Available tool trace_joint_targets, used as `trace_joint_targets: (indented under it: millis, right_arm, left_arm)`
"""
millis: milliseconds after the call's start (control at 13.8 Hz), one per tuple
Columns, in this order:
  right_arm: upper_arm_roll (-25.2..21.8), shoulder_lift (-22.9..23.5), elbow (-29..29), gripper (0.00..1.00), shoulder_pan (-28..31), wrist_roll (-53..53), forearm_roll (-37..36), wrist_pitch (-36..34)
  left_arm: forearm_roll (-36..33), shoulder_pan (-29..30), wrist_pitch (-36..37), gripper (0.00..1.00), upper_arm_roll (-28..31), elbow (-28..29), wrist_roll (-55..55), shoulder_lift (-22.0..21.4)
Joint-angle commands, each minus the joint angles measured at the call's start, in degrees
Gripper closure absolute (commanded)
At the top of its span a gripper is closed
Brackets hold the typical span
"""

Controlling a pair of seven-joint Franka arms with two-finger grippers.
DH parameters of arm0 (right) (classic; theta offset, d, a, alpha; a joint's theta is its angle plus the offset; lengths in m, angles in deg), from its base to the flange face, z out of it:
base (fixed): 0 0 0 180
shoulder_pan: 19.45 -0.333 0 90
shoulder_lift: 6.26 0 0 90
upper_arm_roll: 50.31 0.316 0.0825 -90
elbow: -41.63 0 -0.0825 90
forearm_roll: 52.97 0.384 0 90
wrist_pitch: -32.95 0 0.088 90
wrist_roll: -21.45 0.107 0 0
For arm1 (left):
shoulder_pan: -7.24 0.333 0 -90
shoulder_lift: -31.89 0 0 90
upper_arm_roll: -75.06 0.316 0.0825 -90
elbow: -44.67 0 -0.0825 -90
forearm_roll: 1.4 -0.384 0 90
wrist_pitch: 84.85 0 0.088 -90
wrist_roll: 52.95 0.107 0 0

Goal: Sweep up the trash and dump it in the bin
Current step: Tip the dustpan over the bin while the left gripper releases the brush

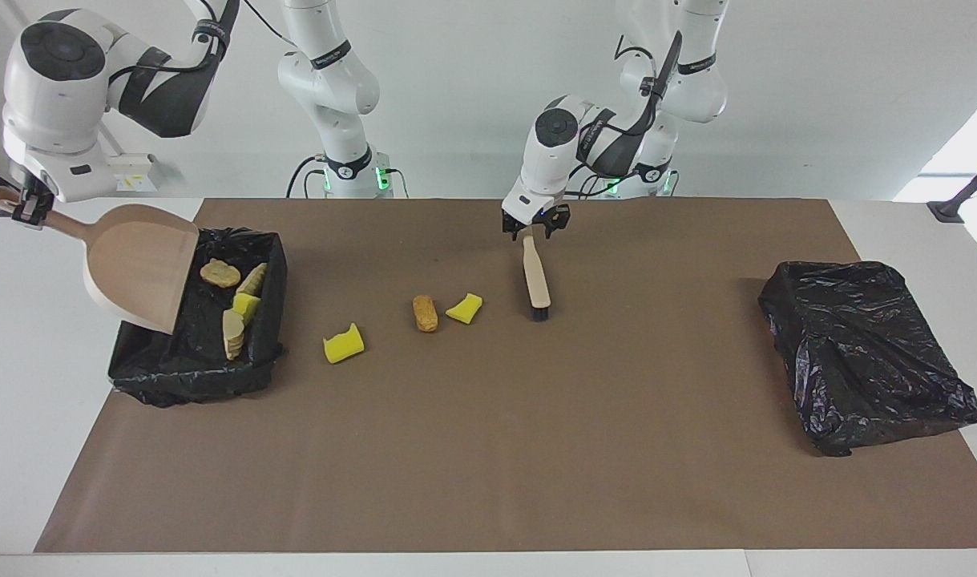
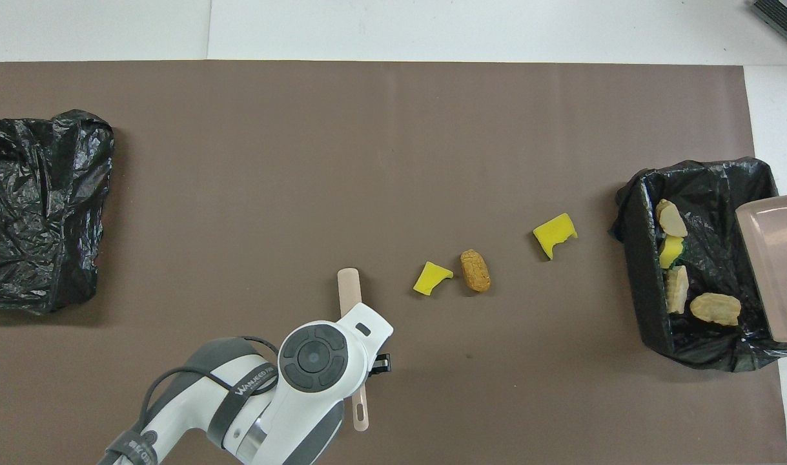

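Three bits of trash lie on the brown mat: a yellow sponge chunk (image 1: 344, 343) (image 2: 554, 234), a brown bread roll (image 1: 425, 313) (image 2: 475, 270) and a second yellow sponge chunk (image 1: 465, 308) (image 2: 432, 278). The beige hand brush (image 1: 536, 280) (image 2: 349, 287) lies flat beside them, bristles away from the robots. My left gripper (image 1: 534, 230) is open just over its handle end. My right gripper (image 1: 23, 210) is shut on the handle of the beige dustpan (image 1: 139, 264) (image 2: 774, 265), tilted over the black-lined bin (image 1: 195, 377) (image 2: 648, 258). Croissant-like pieces (image 1: 220, 273) (image 2: 716, 308) and a yellow sponge (image 1: 245, 304) lie in the bin.
A crumpled black plastic bag (image 1: 865, 353) (image 2: 38, 206) covers a box at the left arm's end of the table. The brown mat (image 1: 488, 465) covers most of the white table.
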Motion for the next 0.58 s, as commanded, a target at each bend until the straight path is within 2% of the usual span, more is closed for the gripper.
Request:
trace_joint_targets:
  millis: [0,144,361,506]
  right_arm:
    - [0.7,-1.3,-1.6,1.0,0.8,-2.5,-1.8,-1.2]
    - [1.1,-1.2,-2.6,1.0,0.2,-1.8,-0.5,-1.9]
    - [1.3,-0.8,-3.4,1.0,-0.1,2.7,12.2,-4.3]
    - [1.6,-1.1,-3.2,1.0,-0.5,10.3,16.1,-6.1]
  left_arm:
    - [0.3,4.8,3.0,0.0,0.2,-3.2,0.9,0.1]
    - [0.1,10.4,5.4,0.0,0.2,-5.2,5.8,-1.1]
    - [0.0,19.0,11.7,0.0,0.3,-10.0,13.2,-2.7]
    - [-0.2,25.6,14.6,0.0,0.3,-11.2,19.9,-5.0]
